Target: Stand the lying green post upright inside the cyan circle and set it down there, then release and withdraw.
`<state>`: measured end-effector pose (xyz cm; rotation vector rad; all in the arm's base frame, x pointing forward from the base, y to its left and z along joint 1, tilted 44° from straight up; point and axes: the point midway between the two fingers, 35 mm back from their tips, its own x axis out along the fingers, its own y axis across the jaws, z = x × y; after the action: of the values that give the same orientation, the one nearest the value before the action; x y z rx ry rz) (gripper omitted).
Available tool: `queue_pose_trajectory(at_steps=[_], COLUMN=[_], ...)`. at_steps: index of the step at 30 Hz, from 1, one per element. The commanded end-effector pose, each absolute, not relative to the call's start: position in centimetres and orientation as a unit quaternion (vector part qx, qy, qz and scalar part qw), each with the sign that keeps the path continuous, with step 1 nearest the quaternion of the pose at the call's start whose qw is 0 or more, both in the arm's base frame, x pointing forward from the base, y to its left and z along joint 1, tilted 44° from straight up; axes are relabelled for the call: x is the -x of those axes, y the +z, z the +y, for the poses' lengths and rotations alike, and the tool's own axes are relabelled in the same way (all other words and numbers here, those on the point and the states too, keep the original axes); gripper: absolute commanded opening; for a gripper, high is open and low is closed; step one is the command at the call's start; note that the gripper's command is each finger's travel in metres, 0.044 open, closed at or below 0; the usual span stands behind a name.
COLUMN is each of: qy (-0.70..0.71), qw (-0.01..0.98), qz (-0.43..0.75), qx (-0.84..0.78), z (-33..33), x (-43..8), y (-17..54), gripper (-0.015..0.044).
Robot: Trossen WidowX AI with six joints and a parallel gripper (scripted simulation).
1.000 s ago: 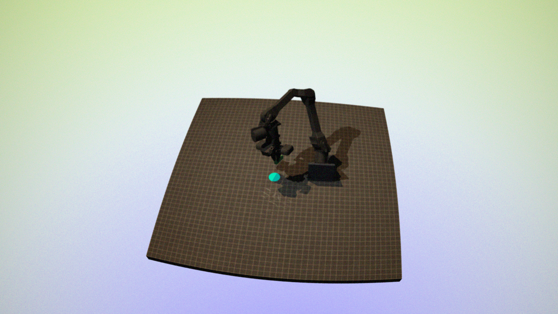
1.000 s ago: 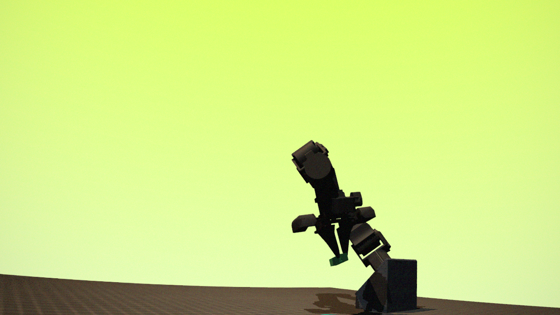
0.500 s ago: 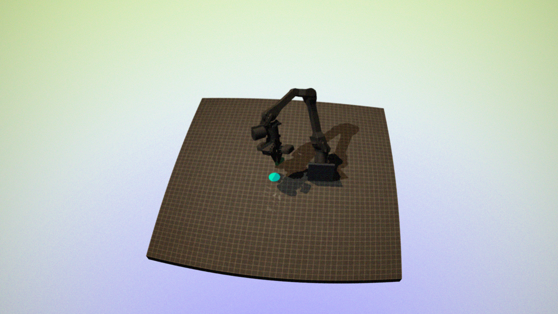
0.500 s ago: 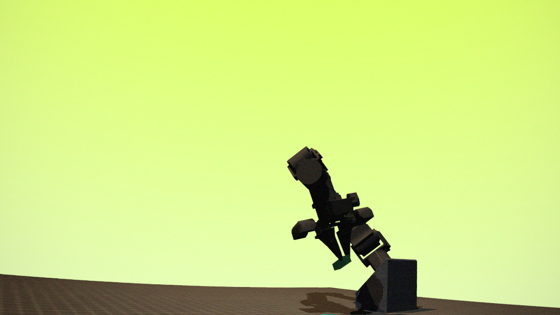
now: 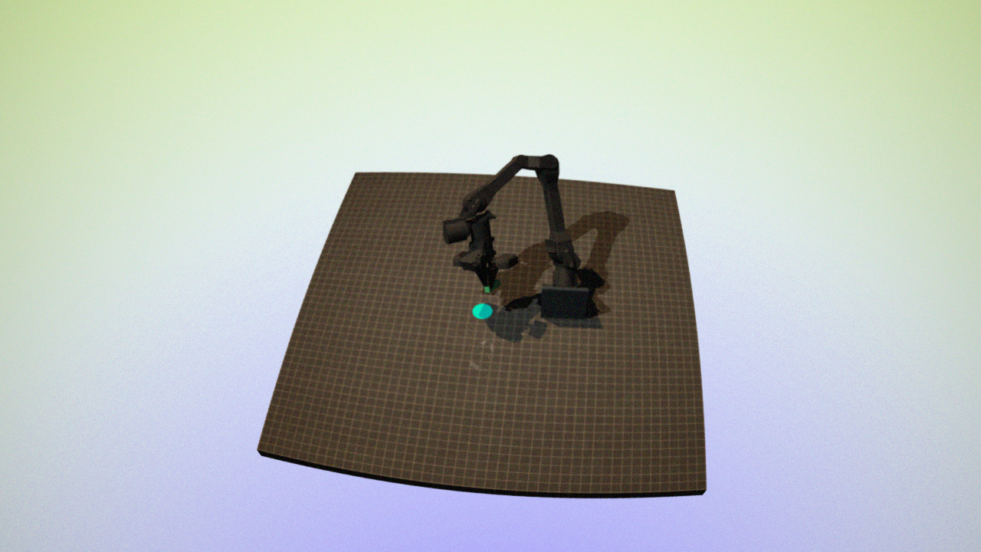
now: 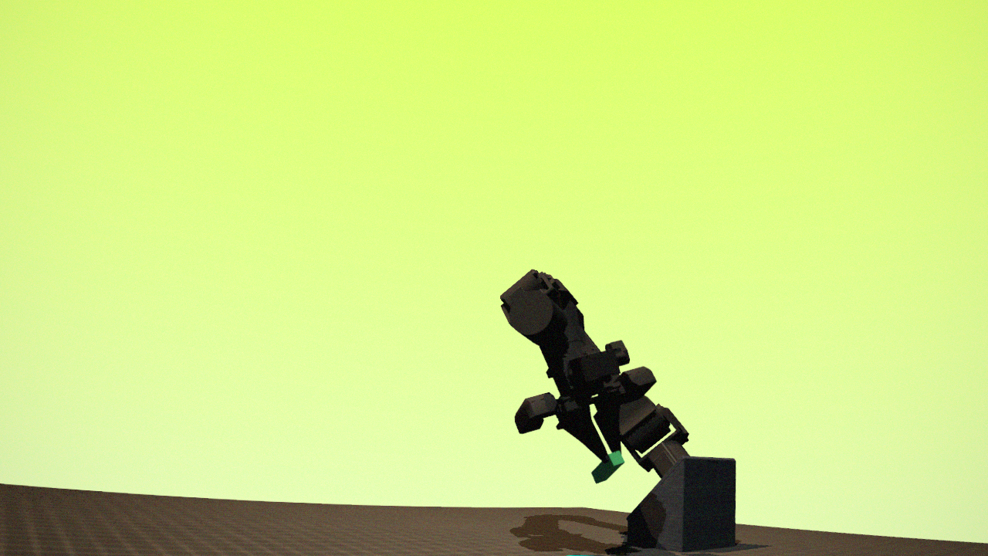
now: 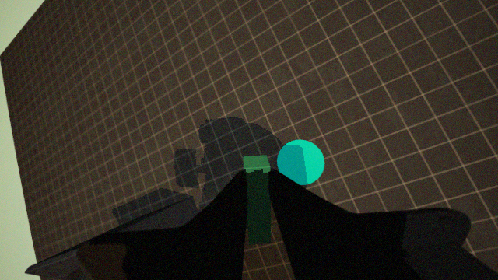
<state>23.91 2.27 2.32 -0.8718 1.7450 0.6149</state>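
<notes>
The green post is between the fingertips, held in the air and tilted, neither flat nor upright. My gripper is shut on it. In the wrist view the post runs down between the dark fingers, its lit end at their tips. The cyan circle lies flat on the table, partly shaded. It lies in front of the gripper in the top view and to the right of the fingertips in the wrist view. In the exterior view the circle cannot be made out clearly.
The arm's dark base block stands to the right of the circle on the grid-lined table. The arm arches above the table behind the circle. Arm shadows fall beside the circle and partly over it.
</notes>
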Motion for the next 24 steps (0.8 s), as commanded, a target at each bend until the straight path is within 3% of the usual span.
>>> queue_pose_trajectory(at_steps=[1, 24], qy=[0.270, 0.318], qw=[0.528, 0.573], qz=[0.723, 0.687], qx=[0.353, 0.314], z=[2.24, 2.13], x=[-23.56, -23.33], y=[2.11, 1.85], gripper=[0.0023, 0.0023])
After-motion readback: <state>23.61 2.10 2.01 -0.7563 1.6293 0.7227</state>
